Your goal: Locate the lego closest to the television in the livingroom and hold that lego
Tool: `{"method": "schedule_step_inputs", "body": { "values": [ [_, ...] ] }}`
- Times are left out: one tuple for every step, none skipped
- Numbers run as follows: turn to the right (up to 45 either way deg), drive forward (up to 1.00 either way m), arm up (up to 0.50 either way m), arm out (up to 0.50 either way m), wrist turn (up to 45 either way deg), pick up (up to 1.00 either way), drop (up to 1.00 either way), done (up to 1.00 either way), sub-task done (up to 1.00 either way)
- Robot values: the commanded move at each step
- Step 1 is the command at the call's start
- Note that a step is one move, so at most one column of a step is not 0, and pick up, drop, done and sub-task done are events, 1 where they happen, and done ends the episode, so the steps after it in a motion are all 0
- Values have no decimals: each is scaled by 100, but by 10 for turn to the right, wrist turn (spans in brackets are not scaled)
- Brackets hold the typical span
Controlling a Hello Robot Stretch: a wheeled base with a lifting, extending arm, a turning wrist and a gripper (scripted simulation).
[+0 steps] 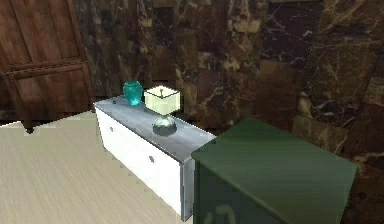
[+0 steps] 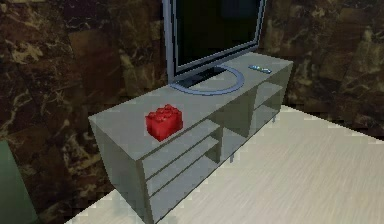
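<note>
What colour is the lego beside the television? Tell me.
Red. The lego shows best in the arm side view, on the grey stand.

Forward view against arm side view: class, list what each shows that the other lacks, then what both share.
Forward view's own: a wooden door and a white sideboard carrying a teal jar and a cream-shaded lamp. Arm side view's own: a television on a grey open-shelved stand, with a red lego on its top and a small flat item near the screen's base. Shared: the dark marbled wall, the pale floor, and seemingly the green cabinet.
</note>
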Motion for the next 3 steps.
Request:
{"method": "schedule_step_inputs", "body": {
  "values": [
    [0,0,34,0,0,0,0,0,0],
    [0,0,0,50,0,0,0,0,0],
    [0,0,0,0,450,0,0,0,0]
  ]
}}
